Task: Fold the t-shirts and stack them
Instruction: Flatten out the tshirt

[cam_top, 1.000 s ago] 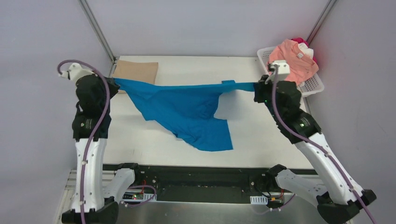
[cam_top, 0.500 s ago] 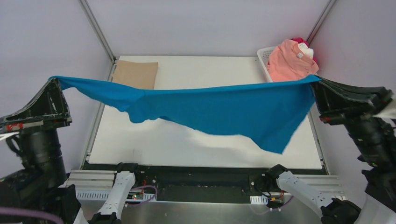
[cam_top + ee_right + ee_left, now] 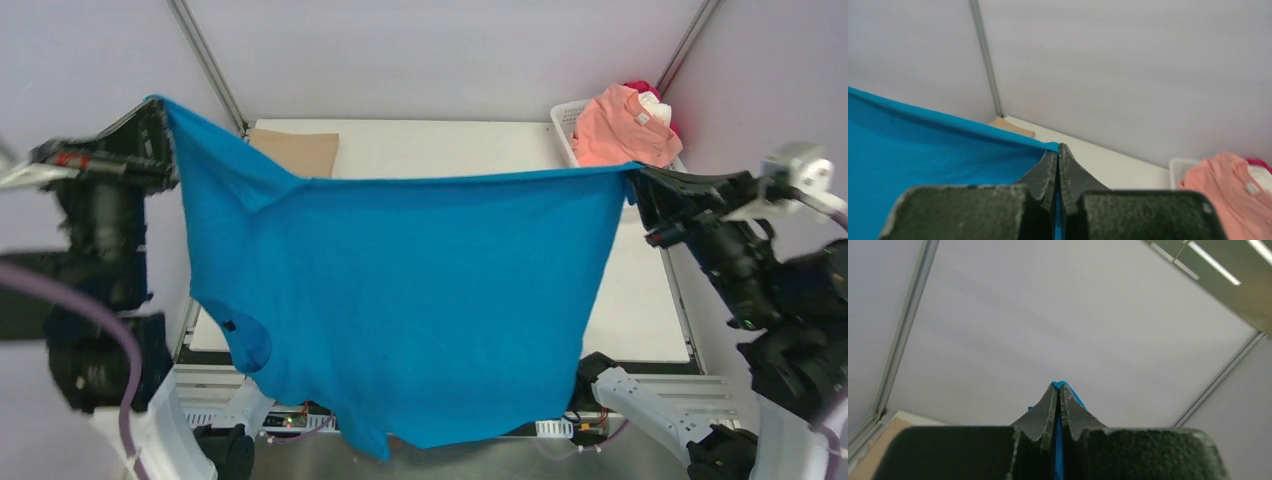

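Observation:
A bright blue t-shirt [image 3: 400, 300] hangs spread wide in the air between both arms, high above the table, hiding most of it in the top view. My left gripper [image 3: 160, 105] is shut on the shirt's upper left corner; blue cloth [image 3: 1058, 440] shows between its jaws. My right gripper [image 3: 632, 172] is shut on the upper right corner, and the blue t-shirt [image 3: 923, 160] stretches away to its left. A folded tan t-shirt [image 3: 298, 152] lies flat at the table's far left. A salmon-pink t-shirt [image 3: 622, 130] tops the pile in the basket, over white and red ones.
The white lattice basket [image 3: 563, 118] stands at the table's far right corner. The white table [image 3: 440, 145] shows beyond the hanging cloth. Grey walls and metal frame posts [image 3: 205, 65] close in the cell on three sides.
Both arms have risen and swung outward with the blue shirt, lifting it off the table. It went from a bunched drape to a wide sheet hanging in front of the camera.

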Controlling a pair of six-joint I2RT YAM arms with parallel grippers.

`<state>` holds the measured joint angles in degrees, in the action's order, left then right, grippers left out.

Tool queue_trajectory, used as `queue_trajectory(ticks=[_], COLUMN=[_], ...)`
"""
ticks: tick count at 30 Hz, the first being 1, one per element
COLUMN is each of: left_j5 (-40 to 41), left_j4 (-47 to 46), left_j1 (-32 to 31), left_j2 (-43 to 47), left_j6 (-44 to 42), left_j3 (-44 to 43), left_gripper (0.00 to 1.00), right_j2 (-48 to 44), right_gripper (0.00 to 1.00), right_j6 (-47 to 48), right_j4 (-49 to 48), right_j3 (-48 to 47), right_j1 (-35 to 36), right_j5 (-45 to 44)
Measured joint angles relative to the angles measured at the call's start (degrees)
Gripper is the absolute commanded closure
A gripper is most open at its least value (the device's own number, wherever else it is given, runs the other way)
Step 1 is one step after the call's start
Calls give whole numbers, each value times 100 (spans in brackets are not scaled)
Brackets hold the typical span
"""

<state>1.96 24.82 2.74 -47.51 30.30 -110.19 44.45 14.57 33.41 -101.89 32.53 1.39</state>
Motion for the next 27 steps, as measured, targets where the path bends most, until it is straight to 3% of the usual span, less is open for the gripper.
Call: queue_trajectory(ticks=[8,11,14,15,17,20,21,23,27], left_j5=[-208,-304,-398,-420,-442,-352,-313,-234,17], left_j4=[-713,-1086,-1327,-1390,-1375,-909,-737,-450,129], left_j1=[-2,-2,-44,-72,-160,-326,-378,-525,-887], left_j2=[-1427,-2350,-3488,-3976,-5051,-6802,-7202,-7868,-7995], left_j6=[-160,-190,-269,-304,-407,-636,-706,-826,-1025], left_j3=[1738,2293,2358,2256,1751,219,-214,-872,-968], left_gripper=[100,100,99,90,60,12,2,1,1], right_j2=[713,1746,2951,3445,4422,5886,6284,6708,6509], right_gripper=[100,99,96,89,56,35,27,4,1], right_j6=[400,446,295,205,0,-236,-275,-345,-448], right_j4=[-772,-1134,-1381,-1462,-1512,-1338,-1248,-1161,-1250], right_j3=[1670,2068,2155,2146,1976,1198,885,535,682], right_j1=[-33,-319,-789,-1003,-1386,-1788,-1878,-1950,-1869], right_j5=[-2597,-3171,-3167,-3086,-2898,-2747,-2747,-2761,-2581])
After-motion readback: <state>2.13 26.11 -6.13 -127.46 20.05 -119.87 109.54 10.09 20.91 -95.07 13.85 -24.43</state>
